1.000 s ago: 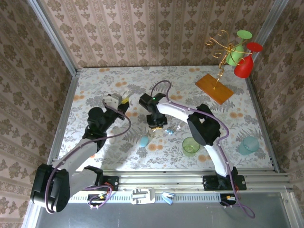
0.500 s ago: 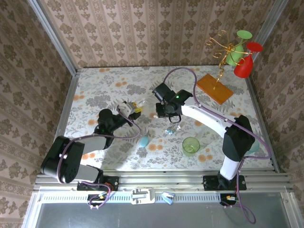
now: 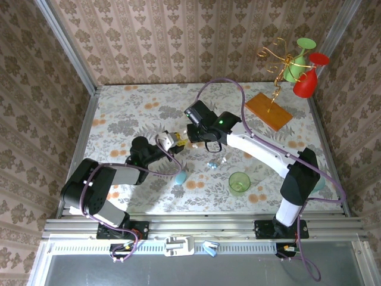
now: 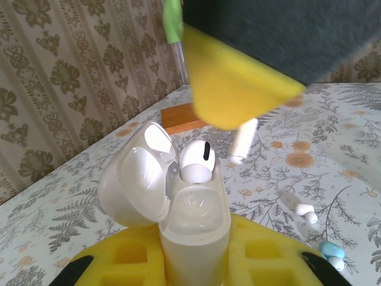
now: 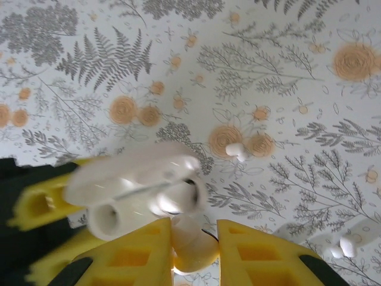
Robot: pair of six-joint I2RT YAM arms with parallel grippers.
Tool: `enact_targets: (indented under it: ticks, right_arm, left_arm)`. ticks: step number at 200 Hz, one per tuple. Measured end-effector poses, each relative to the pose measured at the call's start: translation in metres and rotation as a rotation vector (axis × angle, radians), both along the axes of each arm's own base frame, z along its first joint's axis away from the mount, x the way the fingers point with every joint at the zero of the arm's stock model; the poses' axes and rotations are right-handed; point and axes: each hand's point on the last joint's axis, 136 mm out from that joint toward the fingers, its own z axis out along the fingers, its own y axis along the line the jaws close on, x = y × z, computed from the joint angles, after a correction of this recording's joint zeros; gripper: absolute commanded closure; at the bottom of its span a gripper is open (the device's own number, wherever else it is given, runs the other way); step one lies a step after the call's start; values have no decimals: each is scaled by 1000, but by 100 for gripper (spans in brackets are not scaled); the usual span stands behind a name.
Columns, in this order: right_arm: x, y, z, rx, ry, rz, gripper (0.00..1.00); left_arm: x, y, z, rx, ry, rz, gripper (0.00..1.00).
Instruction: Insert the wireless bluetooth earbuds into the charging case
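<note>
My left gripper (image 4: 193,262) is shut on the white charging case (image 4: 196,232), held upright with its lid (image 4: 134,185) swung open to the left. One white earbud (image 4: 197,161) sits in the case's far slot. My right gripper (image 5: 193,250) is shut on another white earbud (image 5: 193,244). It hovers just above and behind the case (image 5: 137,185), and the bud's stem (image 4: 244,140) hangs below a yellow finger (image 4: 238,89). From above, the left gripper (image 3: 172,142) and right gripper (image 3: 191,140) meet mid-table. Loose earbuds lie on the cloth, two white (image 4: 305,211) ones and a pale blue (image 4: 330,249) pair.
A light-blue pebble case (image 3: 180,177) lies near the front, with a green cup (image 3: 239,183) to its right. An orange board with a wire stand (image 3: 269,110) holding red and green cups sits at the back right. A pale blue cup (image 3: 315,182) stands far right.
The right gripper rose from the loose earbuds on the cloth, carrying one, and swung back-left to the case. The left arm brought the open case rightward toward the middle.
</note>
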Motion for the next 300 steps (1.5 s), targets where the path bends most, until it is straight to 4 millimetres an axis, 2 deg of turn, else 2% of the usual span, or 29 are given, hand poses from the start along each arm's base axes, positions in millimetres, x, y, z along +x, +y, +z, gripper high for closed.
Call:
enact_targets:
  ticks: [25, 64, 133, 180, 249, 300]
  right_arm:
    - [5, 7, 2, -4, -14, 4, 78]
    - [9, 13, -11, -35, 1, 8, 78]
    - [6, 17, -16, -51, 12, 20, 78]
    - [8, 22, -21, -52, 20, 24, 78]
    - [9, 24, -22, -41, 24, 21, 69]
    - [9, 27, -28, 18, 48, 21, 68]
  left_arm:
    - [-1, -5, -7, 33, 9, -2, 100]
    - [-1, -7, -16, 65, 36, 10, 100]
    - [2, -2, -8, 70, 33, 54, 100]
    - [2, -4, -11, 83, 47, 69, 100]
    - [4, -5, -12, 93, 59, 82, 100]
    - [5, -4, -15, 96, 76, 93, 100]
